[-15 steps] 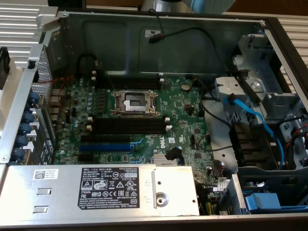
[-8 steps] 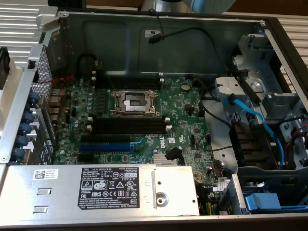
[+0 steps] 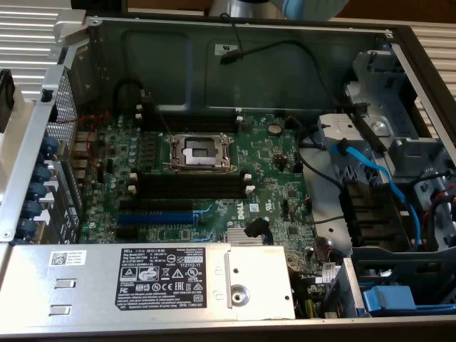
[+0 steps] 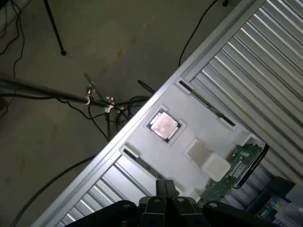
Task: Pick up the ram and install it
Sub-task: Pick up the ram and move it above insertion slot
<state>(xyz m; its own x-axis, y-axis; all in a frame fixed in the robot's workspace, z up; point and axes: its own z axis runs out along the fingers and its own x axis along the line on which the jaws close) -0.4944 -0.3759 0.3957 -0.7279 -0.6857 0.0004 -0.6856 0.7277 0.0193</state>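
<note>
Right now your gripper [image 4: 165,185] is fully closed with nothing in it, poised above the white tray [image 4: 193,121], where the ram [image 4: 208,105] sits in a long groove, the processor [image 4: 164,126] lying between them.

The case [image 3: 178,64] is matt grey sheet metal, the tray [image 4: 194,118] smooth white plastic, the table [image 4: 265,56] ribbed metal, the ram [image 4: 232,172] green circuit board.
</note>
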